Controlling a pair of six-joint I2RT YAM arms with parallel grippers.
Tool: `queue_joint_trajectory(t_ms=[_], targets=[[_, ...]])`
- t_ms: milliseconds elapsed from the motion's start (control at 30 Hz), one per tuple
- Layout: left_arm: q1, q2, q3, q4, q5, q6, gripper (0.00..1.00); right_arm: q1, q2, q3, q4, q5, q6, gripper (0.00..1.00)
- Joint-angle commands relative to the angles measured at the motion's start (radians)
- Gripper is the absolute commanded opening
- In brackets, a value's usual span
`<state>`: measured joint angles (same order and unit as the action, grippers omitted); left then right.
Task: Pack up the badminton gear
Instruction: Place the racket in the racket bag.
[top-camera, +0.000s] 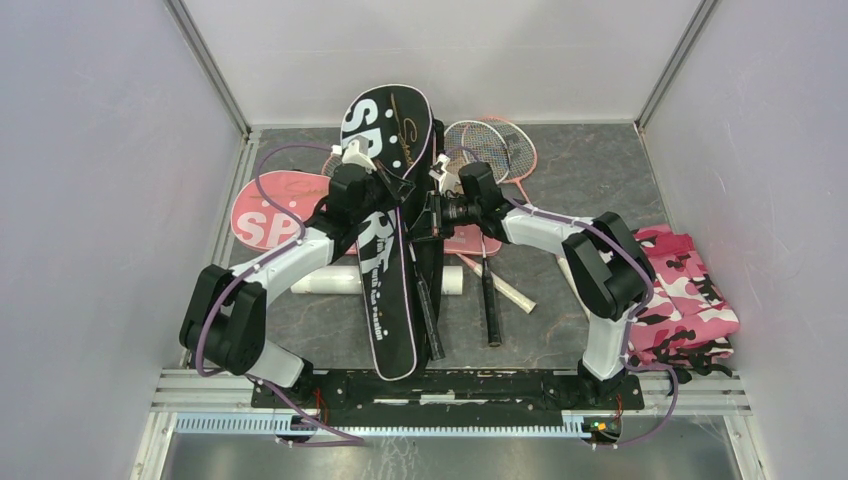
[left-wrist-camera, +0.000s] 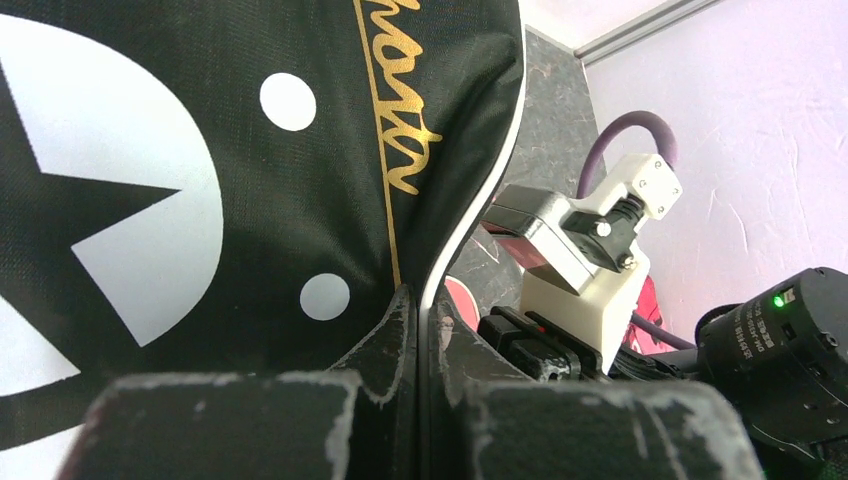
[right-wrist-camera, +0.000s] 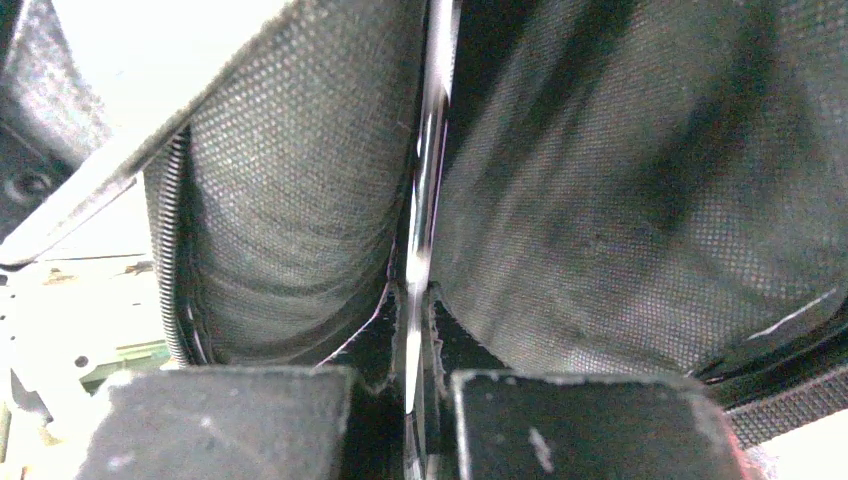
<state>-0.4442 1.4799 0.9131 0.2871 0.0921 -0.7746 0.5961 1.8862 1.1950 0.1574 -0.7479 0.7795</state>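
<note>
Black SPORT cover (top-camera: 388, 290) is up off the middle of the table (top-camera: 590, 170), head toward the far edge. Left gripper (left-wrist-camera: 421, 335) is pressed together on its white-piped rim. Right gripper (right-wrist-camera: 414, 335) pinches the thin shaft of a racket at the cover's opening. The cover looks light and floppy, a woven fabric likely to sag and slip, so the stiffer piped seam is the best hold. Rackets (top-camera: 482, 140) lie near the far edge.

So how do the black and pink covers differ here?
The black cover is raised, pinched by the left gripper; the pink cover lies flat on the table. The black cover shows nearly whole; the pink cover is partly hidden behind the left arm. Both are racket-shaped with white lettering.
</note>
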Motion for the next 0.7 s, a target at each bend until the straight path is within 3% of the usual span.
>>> queue_joint_trajectory(t_ms=[0,367,667], targets=[[-0.046,0.008,-0.016,0.017,0.046,-0.045,0.02,-0.005,0.000,0.074,0.159,0.006,0.055,0.00],[-0.061,0.022,-0.009,0.021,0.050,-0.053,0.02,-0.005,0.030,0.072,0.219,-0.011,0.137,0.03],[-0.060,0.008,0.006,0.035,0.109,-0.078,0.02,-0.005,0.085,0.100,0.203,0.002,0.102,0.24]])
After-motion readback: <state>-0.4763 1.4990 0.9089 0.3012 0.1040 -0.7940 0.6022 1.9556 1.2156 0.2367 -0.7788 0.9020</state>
